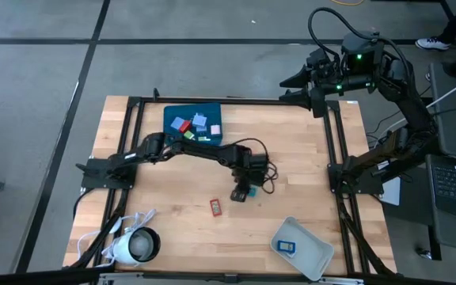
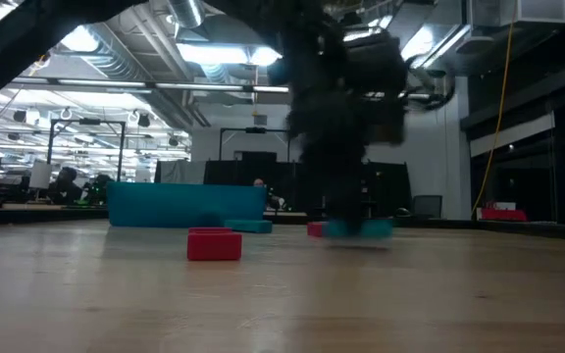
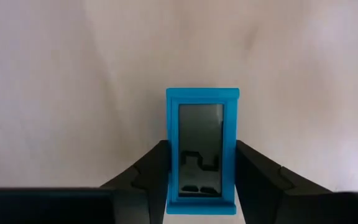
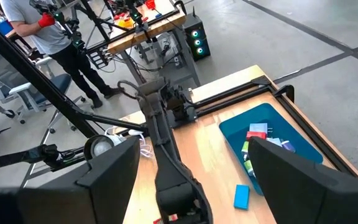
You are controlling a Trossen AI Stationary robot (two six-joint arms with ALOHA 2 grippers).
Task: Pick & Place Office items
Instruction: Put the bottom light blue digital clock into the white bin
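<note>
While the right gripper (image 1: 295, 87) waits with its fingers spread, lifted beyond the table's far right corner, the left gripper (image 1: 242, 192) is down at mid-table with its two fingers on either side of a light blue block (image 3: 202, 150). The fingers are closed on its sides. So the step in hand looks like the lift. A red block (image 1: 216, 207) lies just left of it, and more pieces sit in the teal tray (image 1: 171, 133) at the far edge. Next, I judge, comes carrying it to a tray, perhaps the grey tray (image 1: 320, 255) at the near right.
</note>
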